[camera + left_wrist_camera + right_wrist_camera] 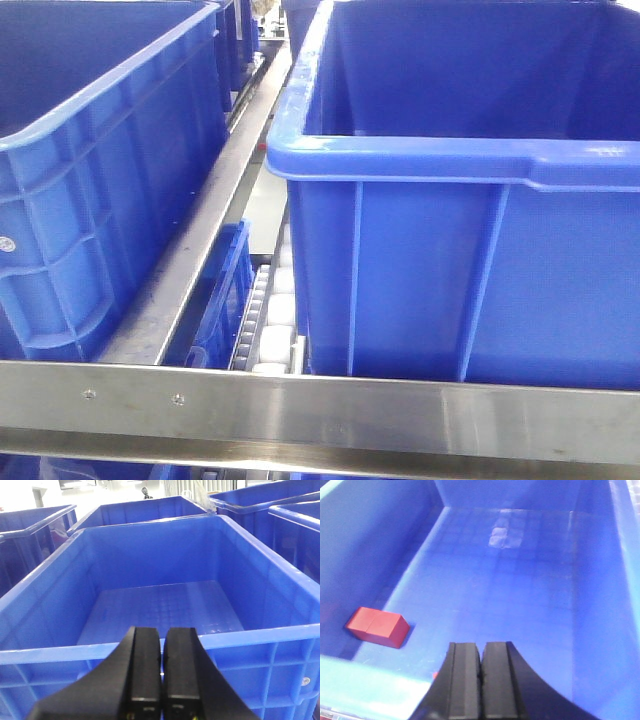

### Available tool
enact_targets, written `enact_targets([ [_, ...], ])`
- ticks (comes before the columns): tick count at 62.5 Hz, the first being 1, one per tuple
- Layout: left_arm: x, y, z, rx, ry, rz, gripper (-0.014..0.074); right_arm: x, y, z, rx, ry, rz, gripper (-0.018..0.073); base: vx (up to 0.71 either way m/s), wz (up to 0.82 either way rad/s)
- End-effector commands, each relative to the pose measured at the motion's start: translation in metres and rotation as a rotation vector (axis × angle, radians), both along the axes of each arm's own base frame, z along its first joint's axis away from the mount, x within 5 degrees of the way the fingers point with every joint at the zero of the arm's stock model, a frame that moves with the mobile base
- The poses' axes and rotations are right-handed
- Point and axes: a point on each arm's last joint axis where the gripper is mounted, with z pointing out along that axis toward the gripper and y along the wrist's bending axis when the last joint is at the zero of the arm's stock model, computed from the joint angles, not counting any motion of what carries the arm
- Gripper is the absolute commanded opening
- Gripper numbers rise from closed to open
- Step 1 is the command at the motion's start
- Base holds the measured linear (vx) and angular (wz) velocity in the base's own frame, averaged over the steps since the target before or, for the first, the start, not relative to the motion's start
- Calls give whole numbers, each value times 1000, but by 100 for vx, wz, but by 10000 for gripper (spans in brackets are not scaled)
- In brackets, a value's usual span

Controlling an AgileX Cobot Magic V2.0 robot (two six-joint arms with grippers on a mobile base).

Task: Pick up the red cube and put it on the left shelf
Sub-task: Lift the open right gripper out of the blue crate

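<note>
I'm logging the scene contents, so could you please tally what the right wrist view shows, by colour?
Red: 1, the red block on the bin floor near the left wall
Blue: 1, the blue bin
Black: 1, the right gripper, fingers together
Total: 3

Two bins sit side by side on a shelf: one bin (pixel 90 180) to the left, the other bin (pixel 470 250) to the right, a metal rail (pixel 320 410) across the near edge. In the right wrist view a block (pixel 377 626) lies near the left wall of a bin (pixel 530 580)
</note>
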Motion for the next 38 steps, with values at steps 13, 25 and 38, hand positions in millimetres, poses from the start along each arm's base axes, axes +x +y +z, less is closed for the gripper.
enact_targets([
  [13, 1, 0, 0, -13, -53, -1, 106, 2, 0, 16, -2, -109, 1, 53, 0, 0],
  [25, 1, 0, 0, -13, -53, -1, 106, 2, 0, 16, -2, -109, 1, 53, 0, 0],
  [38, 1, 0, 0, -13, -53, -1, 106, -2, -1, 16, 1, -124, 1, 51, 0, 0],
])
